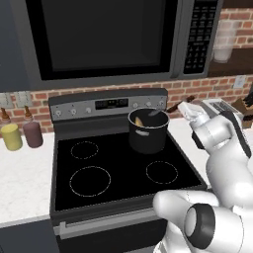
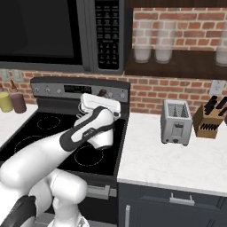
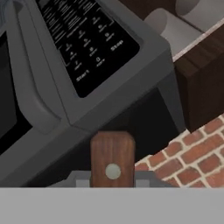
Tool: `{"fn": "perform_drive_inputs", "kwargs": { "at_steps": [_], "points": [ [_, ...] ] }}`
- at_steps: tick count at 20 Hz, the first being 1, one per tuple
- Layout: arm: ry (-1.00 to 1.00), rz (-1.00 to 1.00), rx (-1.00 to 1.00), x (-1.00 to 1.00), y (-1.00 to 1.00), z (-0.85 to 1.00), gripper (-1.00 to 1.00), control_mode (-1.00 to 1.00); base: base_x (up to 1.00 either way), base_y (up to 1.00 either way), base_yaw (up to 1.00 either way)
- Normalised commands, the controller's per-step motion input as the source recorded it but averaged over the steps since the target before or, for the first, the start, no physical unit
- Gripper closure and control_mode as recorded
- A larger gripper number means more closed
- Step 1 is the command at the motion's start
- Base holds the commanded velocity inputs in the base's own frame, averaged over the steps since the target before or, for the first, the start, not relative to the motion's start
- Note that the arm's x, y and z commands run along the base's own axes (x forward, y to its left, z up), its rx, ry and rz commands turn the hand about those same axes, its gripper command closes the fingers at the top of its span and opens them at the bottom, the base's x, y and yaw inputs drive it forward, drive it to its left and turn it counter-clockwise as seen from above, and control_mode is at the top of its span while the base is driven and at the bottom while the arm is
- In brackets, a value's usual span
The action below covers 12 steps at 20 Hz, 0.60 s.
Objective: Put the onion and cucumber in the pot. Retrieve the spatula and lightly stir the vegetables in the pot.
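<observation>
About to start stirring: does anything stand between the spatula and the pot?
Nothing visible does. The gripper is shut on the spatula, whose blade end already reaches over the rim of the pot.

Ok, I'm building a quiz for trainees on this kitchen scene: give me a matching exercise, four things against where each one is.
Things:
1. pot
2. spatula
3. toaster
4. yellow jar

Places:
A. counter to the left of the stove
B. back right burner of the stove
C. counter to the right of the stove, beside the knife block
D. clamped in the gripper, handle end towards the hand camera

Pairs: 1-B, 2-D, 3-C, 4-A
</observation>
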Motion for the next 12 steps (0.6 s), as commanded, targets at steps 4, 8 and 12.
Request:
{"fn": "perform_drive_inputs", "kwargs": {
  "at_steps": [4,8,12],
  "points": [
    [0.18,0.0,-0.1,0.13,0.0,0.0,1.0,-1.0,0.0,0.0,0.0],
    [0.28,0.0,-0.11,0.17,0.0,0.0,1.0,-1.0,0.0,0.0,0.0],
    [0.26,0.0,-0.11,0.28,0.0,0.0,1.0,-1.0,0.0,0.0,0.0]
  ]
}}
